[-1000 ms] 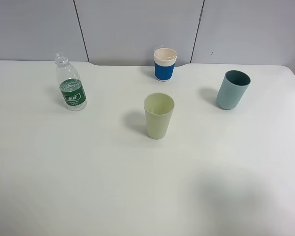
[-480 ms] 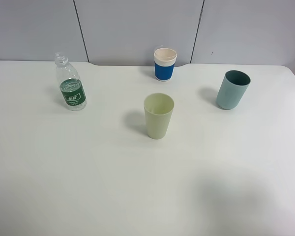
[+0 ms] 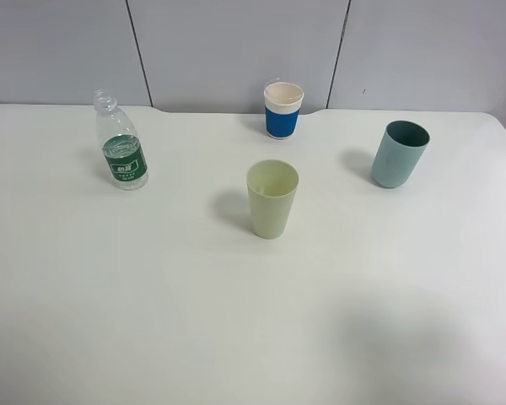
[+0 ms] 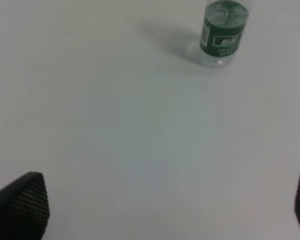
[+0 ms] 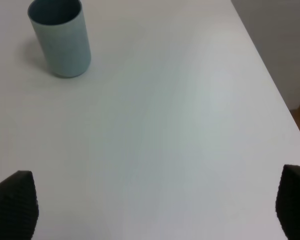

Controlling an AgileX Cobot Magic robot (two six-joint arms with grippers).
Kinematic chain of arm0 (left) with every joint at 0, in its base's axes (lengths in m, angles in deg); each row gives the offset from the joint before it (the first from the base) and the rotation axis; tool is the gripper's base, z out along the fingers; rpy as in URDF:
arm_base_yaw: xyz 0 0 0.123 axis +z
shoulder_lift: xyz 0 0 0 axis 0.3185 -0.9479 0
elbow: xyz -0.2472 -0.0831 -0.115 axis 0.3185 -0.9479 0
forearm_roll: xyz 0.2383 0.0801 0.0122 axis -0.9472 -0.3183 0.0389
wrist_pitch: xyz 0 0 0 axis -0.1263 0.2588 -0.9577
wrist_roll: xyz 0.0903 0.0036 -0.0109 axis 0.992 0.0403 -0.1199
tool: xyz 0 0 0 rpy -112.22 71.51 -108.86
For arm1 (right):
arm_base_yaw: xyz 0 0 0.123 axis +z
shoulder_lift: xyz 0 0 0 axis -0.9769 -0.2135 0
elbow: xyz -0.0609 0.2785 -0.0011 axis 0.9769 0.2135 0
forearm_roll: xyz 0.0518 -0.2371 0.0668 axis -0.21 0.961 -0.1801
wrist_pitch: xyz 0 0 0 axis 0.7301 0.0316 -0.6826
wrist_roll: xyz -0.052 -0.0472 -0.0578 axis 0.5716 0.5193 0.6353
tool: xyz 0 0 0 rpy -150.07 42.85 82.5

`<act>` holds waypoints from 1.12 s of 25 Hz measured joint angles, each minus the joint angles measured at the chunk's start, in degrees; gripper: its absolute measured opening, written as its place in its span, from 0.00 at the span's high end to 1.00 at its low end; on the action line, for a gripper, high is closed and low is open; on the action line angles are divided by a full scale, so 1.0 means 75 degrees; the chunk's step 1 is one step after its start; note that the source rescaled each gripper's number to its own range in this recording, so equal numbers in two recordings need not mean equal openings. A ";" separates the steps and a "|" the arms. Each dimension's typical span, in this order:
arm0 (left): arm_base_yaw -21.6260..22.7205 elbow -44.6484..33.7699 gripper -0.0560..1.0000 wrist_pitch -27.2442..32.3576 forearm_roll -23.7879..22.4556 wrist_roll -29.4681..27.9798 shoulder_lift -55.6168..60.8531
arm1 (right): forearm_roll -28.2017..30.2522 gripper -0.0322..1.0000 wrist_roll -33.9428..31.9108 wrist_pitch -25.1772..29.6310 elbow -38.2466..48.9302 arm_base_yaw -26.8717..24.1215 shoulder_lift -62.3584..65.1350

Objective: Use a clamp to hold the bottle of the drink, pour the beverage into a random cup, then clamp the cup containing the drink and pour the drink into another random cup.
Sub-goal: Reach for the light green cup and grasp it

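A clear uncapped bottle with a green label stands upright at the table's left rear; it also shows in the left wrist view. A pale green cup stands mid-table. A blue-sleeved white cup stands at the back. A grey-blue cup stands at the right, also in the right wrist view. Neither gripper shows in the high view. My left gripper is open and empty, well short of the bottle. My right gripper is open and empty, short of the grey-blue cup.
The white table ends at a grey panelled wall behind the cups. Its right edge shows in the right wrist view, with floor beyond.
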 joint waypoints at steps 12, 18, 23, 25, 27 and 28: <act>0.0000 0.0000 0.00 0.0000 0.0000 0.0000 0.0000 | 0.0000 0.00 0.0000 0.0000 0.0000 0.0000 0.0000; 0.0000 0.0000 0.00 0.0000 0.0000 0.0000 0.0000 | 0.0000 0.00 0.0000 0.0000 0.0000 0.0000 0.0000; 0.0000 0.0000 0.00 0.0000 0.0000 0.0000 0.0000 | 0.0000 0.00 0.0000 0.0000 0.0000 0.0000 0.0000; 0.0000 0.0000 0.00 0.0000 0.0000 0.0000 0.0000 | 0.0000 0.00 0.0000 0.0000 0.0000 0.0000 0.0000; 0.0000 0.0000 0.00 0.0000 0.0000 0.0000 0.0000 | -0.0058 0.00 0.0000 0.0000 0.0000 0.0000 -0.0122; 0.0000 0.0000 0.00 0.0000 0.0000 0.0000 0.0000 | -0.0095 0.00 0.0000 0.0000 0.0000 0.0000 -0.0276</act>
